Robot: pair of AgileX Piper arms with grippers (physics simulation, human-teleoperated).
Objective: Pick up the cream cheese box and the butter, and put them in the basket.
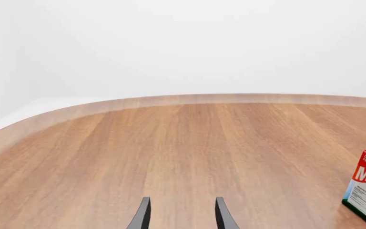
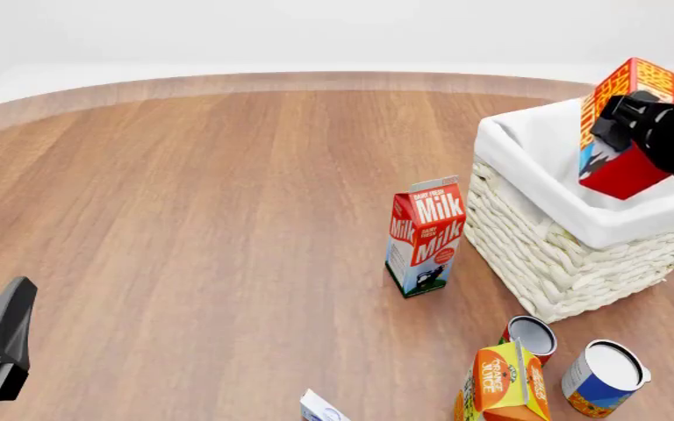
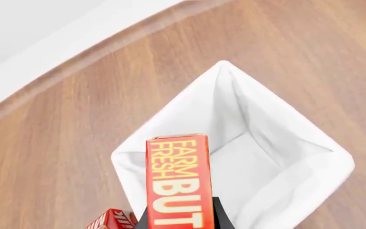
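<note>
1. Warm brown wood covers the counter [image 2: 197, 219], which curves away to a pale rounded far edge under a plain white wall.
2. Over on the right stands the basket [image 2: 548, 254], woven and whitish, with a white cloth liner folded over its rim.
3. Above the basket's opening hangs the right hand [image 2: 624, 118], clamped on the butter [image 2: 618, 132]; the red-orange carton is tilted, its red end pointing down toward the liner and not touching it.
4. From the right wrist view the butter [image 3: 177, 181] shows "FARM FRESH" and the first letters of its name, with the empty white inside of the basket [image 3: 278, 143] spread out beneath it.
5. Just left of the basket, close to its woven wall, a red-and-white milk carton [image 2: 426, 235] stands upright on the wood.
6. Nearer the front edge, on the right, sit an orange juice carton [image 2: 504, 386], a small can [image 2: 530, 337] behind it, and a larger can [image 2: 603, 377] with a blue and yellow label.
7. At the very bottom edge a corner of the cream cheese box [image 2: 320, 409] pokes into sight, white with blue, well apart from the basket.
8. Low on the left waits the left hand [image 1: 181, 214], its two dark fingers apart with bare wood between them, holding nothing.
</note>
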